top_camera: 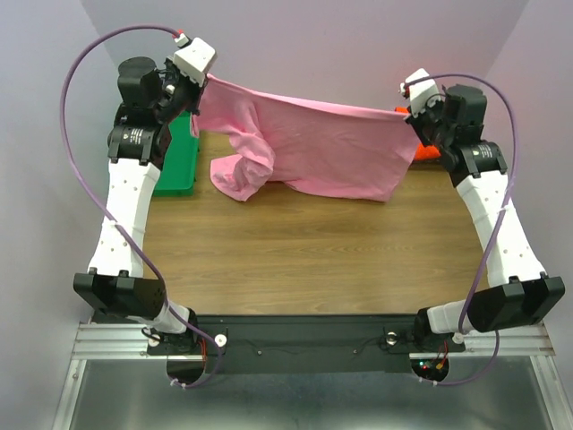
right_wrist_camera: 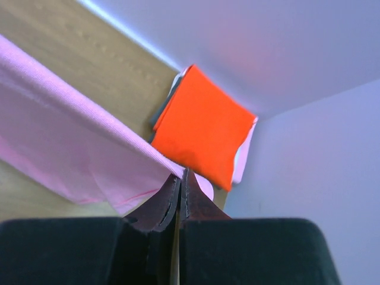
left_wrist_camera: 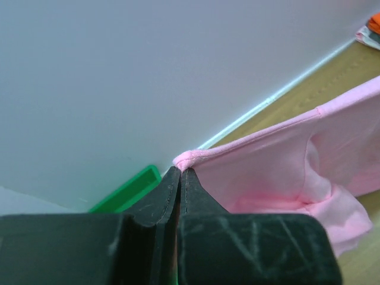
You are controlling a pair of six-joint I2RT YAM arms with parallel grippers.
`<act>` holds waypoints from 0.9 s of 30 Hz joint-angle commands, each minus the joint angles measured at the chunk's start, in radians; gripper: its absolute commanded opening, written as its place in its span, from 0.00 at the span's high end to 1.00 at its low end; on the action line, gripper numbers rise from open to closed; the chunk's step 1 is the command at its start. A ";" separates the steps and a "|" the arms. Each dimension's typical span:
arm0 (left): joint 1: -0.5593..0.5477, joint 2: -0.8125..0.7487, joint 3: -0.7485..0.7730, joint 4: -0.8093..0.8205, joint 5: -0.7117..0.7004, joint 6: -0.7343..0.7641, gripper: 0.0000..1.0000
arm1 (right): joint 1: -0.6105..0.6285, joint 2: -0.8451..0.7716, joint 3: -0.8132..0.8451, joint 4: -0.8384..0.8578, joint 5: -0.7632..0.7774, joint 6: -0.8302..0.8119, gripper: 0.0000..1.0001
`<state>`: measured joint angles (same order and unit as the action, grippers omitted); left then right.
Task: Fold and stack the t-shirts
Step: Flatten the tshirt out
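A large bubblegum pink t-shirt (top_camera: 313, 148) hangs stretched between both grippers above the far part of the table, its lower part bunched and touching the wood. My left gripper (top_camera: 199, 82) is shut on its left top corner (left_wrist_camera: 185, 159). My right gripper (top_camera: 407, 112) is shut on its right top corner (right_wrist_camera: 172, 168). A folded orange-red t-shirt (right_wrist_camera: 205, 127) lies on a paler and a dark folded one at the far right, mostly hidden by the right arm in the top view (top_camera: 427, 152).
A green plastic tray (top_camera: 179, 166) stands at the far left under the left arm, and it also shows in the left wrist view (left_wrist_camera: 127, 190). The white back wall is close behind both grippers. The wooden table (top_camera: 295, 251) lies in front.
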<state>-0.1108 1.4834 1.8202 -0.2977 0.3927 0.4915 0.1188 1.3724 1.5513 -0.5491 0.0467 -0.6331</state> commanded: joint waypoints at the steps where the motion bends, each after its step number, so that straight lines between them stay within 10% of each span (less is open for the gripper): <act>1: 0.011 -0.057 0.037 0.155 -0.144 0.027 1.00 | -0.019 0.025 0.113 0.071 0.081 -0.027 1.00; 12: 0.011 -0.130 -0.024 0.167 -0.170 0.236 1.00 | -0.018 0.016 0.234 0.089 0.108 -0.051 0.99; 27: 0.095 -0.135 0.034 0.134 -0.019 -0.088 1.00 | -0.019 0.057 0.286 0.113 0.147 -0.086 0.99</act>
<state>-0.0643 1.3655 1.7939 -0.2245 0.3935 0.4877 0.1192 1.4136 1.7729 -0.5076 0.0811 -0.7006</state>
